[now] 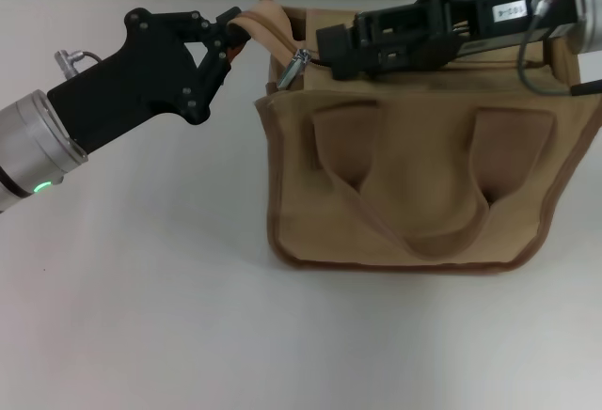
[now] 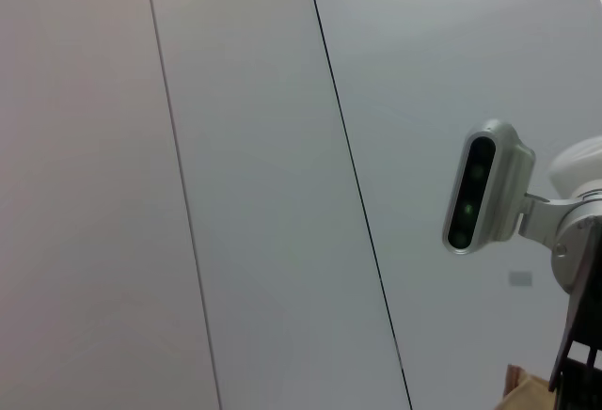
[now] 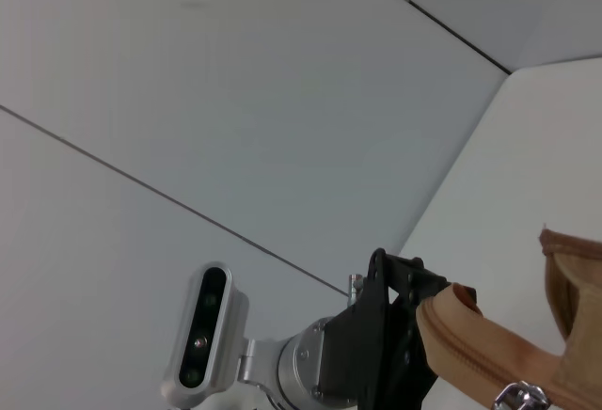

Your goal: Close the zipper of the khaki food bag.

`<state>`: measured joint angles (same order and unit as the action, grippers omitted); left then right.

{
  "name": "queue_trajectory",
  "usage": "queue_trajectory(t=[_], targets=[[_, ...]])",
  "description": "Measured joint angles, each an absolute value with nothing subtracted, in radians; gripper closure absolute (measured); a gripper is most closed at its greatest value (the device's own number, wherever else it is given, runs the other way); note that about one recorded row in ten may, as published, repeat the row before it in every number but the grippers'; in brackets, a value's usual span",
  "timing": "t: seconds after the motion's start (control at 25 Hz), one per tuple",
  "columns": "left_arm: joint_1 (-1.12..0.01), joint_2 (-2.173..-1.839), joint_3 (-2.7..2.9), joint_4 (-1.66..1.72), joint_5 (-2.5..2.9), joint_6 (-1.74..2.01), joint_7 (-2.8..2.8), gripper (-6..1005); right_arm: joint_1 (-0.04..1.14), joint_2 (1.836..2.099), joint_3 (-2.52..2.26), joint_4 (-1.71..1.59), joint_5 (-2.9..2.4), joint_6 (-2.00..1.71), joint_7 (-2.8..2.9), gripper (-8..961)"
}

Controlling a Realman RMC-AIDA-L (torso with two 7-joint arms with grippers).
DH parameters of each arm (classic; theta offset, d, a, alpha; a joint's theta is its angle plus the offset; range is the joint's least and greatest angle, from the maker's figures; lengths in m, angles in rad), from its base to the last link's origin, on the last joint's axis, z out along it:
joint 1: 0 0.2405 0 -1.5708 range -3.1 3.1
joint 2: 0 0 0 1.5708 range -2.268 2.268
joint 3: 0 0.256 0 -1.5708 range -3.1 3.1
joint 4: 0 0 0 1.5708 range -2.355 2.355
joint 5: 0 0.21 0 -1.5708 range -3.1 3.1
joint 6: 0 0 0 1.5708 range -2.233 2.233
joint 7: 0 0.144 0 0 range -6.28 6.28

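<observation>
The khaki food bag (image 1: 404,175) stands on the white table, one handle hanging down the front. My left gripper (image 1: 233,39) is at the bag's left end, shut on the tan fabric end of the zipper (image 1: 261,23). The right wrist view shows this too: black fingers (image 3: 400,335) on the tan strip (image 3: 480,339). My right gripper (image 1: 324,48) lies along the bag's top, its tip right next to the silver slider and pull tab (image 1: 293,70), which also shows in the right wrist view (image 3: 517,396). The zipper line under the right gripper is hidden.
The white table (image 1: 141,316) extends in front and to the left of the bag. A panelled wall (image 2: 235,147) stands behind. The left wrist view shows the right arm's wrist camera (image 2: 484,189) and a corner of the bag (image 2: 522,386).
</observation>
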<state>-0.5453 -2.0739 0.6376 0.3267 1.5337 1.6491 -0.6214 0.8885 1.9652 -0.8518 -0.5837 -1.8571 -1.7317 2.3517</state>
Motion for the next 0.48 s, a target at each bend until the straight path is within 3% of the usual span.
queue_trajectory(t=[0.48], targets=[[-0.566,-2.077,0.634,0.333,1.516,1.673,-0.658,960,0.917,1.984,-0.897,-0.582,-1.858,-1.671,2.367,189]])
